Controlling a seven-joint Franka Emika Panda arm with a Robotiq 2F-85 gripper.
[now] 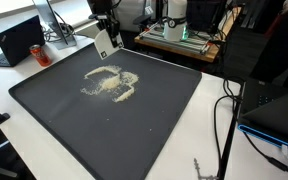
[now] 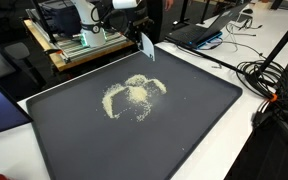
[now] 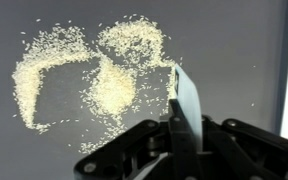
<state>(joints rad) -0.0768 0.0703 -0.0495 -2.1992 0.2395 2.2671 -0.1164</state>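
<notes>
My gripper (image 3: 182, 128) is shut on a flat pale card or scraper (image 3: 188, 95) that sticks out edge-on past the fingers. The same white card (image 1: 105, 42) hangs under the gripper (image 1: 105, 30) above the far edge of a large dark tray (image 1: 44, 105); in an exterior view the card (image 2: 146, 46) tilts over the tray's back part (image 2: 199, 70). A spread of pale grains (image 1: 110, 84) lies on the tray in a loose ring with a bare patch inside, also seen as grains (image 2: 134, 94) and grains (image 3: 89, 72). The card's tip is close to the grains' near edge.
A laptop (image 1: 20, 42) stands beyond the tray on the white table. A wooden frame with equipment (image 1: 179, 38) sits behind the arm. Cables (image 2: 274, 85) trail beside the tray. Another laptop (image 2: 199, 33) lies at the back.
</notes>
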